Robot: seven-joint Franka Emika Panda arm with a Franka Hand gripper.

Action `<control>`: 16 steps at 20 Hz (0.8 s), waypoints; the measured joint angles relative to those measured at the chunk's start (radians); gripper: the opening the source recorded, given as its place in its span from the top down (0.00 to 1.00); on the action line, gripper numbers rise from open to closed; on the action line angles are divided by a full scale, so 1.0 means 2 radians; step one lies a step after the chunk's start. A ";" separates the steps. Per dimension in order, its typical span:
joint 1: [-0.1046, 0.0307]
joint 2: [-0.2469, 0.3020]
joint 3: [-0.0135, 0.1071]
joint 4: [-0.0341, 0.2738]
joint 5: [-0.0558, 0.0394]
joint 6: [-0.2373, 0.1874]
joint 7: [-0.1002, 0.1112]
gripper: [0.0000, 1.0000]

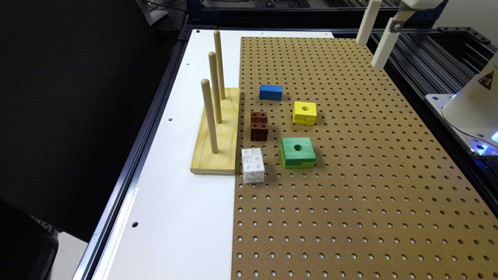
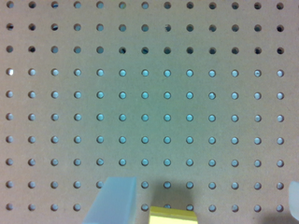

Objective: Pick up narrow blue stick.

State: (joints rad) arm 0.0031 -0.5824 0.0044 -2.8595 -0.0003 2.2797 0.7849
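Note:
The narrow blue stick (image 1: 271, 92) lies flat on the brown pegboard (image 1: 350, 194), just beyond the yellow block (image 1: 304, 112) and near the wooden peg stand. My gripper (image 1: 369, 54) hangs high over the board's far corner at the exterior view's right, well away from the stick. In the wrist view the gripper (image 2: 205, 186) is open: one pale finger (image 2: 114, 203) and the other at the frame's edge stand wide apart, with nothing between them. That view looks down on bare pegboard (image 2: 149, 102), with a yellow block's edge (image 2: 172, 216) showing.
A green block with a hole (image 1: 298, 152), a brown studded block (image 1: 259, 126) and a white studded block (image 1: 253, 165) sit near the stick. A wooden base with three upright pegs (image 1: 216, 132) stands beside them. The arm's base (image 1: 474, 105) is at the exterior view's right.

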 joint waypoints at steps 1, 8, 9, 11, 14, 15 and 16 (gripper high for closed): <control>0.000 0.000 0.000 0.000 0.0000 0.000 0.000 0.00; -0.003 0.000 0.000 0.000 0.0000 0.000 0.000 0.00; -0.003 0.000 0.000 0.000 0.0000 0.000 0.000 0.00; -0.004 0.000 0.000 0.001 0.0000 0.001 0.000 0.00; -0.005 0.000 0.000 0.002 0.0000 0.003 0.000 0.00; -0.006 0.000 0.000 0.002 0.0000 0.004 0.000 0.00; -0.006 0.000 0.000 0.002 0.0000 0.006 -0.001 0.00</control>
State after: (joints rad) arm -0.0095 -0.5827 0.0041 -2.8553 -0.0004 2.2923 0.7838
